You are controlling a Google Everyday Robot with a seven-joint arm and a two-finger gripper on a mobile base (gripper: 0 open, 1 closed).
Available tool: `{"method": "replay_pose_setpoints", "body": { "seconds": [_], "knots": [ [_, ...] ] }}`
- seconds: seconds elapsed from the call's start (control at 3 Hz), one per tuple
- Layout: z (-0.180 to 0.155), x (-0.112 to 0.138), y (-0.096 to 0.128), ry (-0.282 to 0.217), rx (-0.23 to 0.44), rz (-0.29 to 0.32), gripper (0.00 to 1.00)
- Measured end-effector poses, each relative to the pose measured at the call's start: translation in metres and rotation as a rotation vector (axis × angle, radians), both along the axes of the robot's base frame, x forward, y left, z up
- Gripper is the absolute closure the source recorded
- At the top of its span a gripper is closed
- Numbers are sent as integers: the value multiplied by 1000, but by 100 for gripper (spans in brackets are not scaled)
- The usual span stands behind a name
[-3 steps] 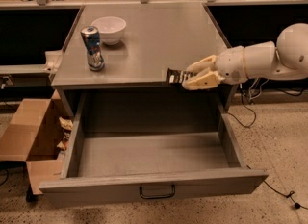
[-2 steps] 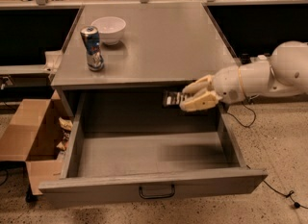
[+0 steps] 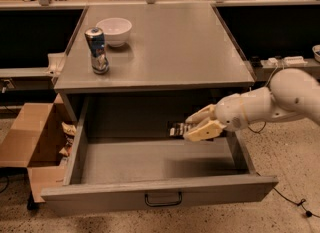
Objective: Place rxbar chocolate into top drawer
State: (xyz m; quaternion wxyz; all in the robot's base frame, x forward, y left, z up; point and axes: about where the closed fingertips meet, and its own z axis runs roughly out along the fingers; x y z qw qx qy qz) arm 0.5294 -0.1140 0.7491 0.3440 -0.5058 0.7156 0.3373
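Grey metal table (image 3: 165,47) with its top drawer (image 3: 160,193) pulled out toward the viewer. The drawer's flat front panel carries a small dark handle (image 3: 163,198) at its middle. The white arm (image 3: 282,97) reaches in from the right, below the level of the tabletop, and ends in the gripper (image 3: 190,129). The gripper sits over the rear right part of the open drawer, just in front of the shadowed back wall. Its two cream fingers (image 3: 205,132) are closed, one above and one below, on the rxbar chocolate (image 3: 177,128) (dark wrapper, pale lettering), whose free end projects to the left of the fingertips. The bar is held roughly level in the air above the drawer floor. On the tabletop, toward the rear left, a white bowl (image 3: 114,29) stands just behind a blue-and-silver drink can (image 3: 96,50); the two are near but apart. A brown cardboard box (image 3: 25,137) with open flaps sits on the floor to the left of the drawer.
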Motion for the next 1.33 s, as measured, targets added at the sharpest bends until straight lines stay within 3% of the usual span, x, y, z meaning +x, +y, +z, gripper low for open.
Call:
{"method": "replay_pose_setpoints", "body": {
  "seconds": [0.33,0.67,1.33],
  "knots": [
    [-43,6,21,37,-14,39,100],
    [-81,20,54,35,-36,92,98],
    [-99,23,81,19,-82,144,52]
  ]
}}
